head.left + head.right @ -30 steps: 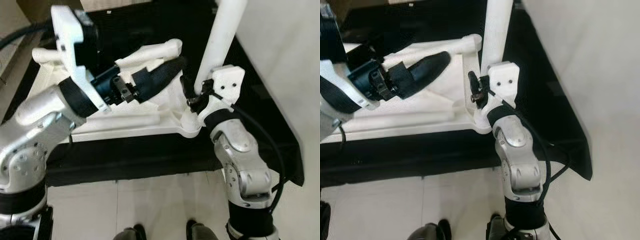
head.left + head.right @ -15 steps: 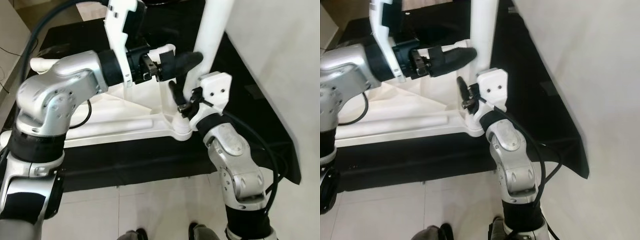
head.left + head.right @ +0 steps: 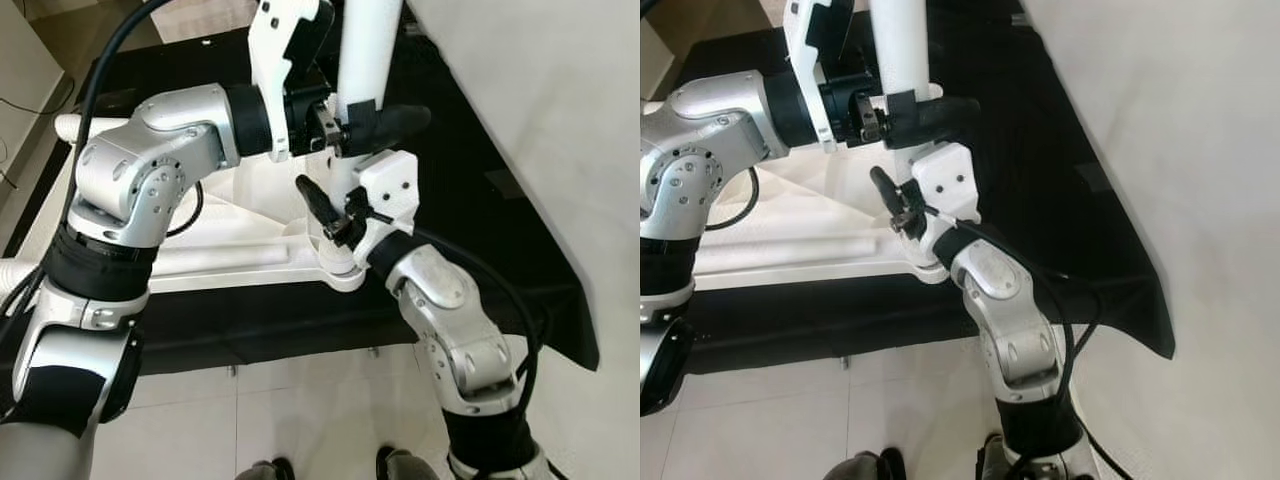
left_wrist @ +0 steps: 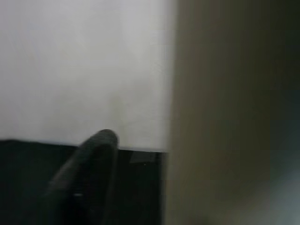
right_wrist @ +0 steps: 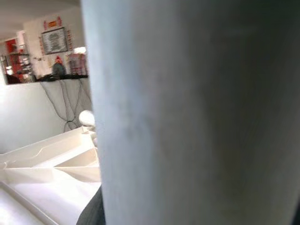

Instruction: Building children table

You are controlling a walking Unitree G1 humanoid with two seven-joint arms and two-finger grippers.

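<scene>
A white children's table top lies upside down on a black cloth. One white table leg stands upright at its near right corner socket. My right gripper is shut on the foot of that leg, one black finger jutting out to the left. Higher up, my left gripper reaches across from the left and is open around the leg, with one finger passing in front of it. In the left wrist view a small gap separates that finger from the leg. The leg looms close in the right wrist view.
A plain white wall rises close on the right. A rounded white leg stub sticks out at the table top's far left. Pale tiled floor lies in front of the cloth, with my feet at the bottom edge.
My left gripper has swung right from over the table top and now brackets the leg. The right gripper stays at the leg's foot. The table top and the leg have shifted further left.
</scene>
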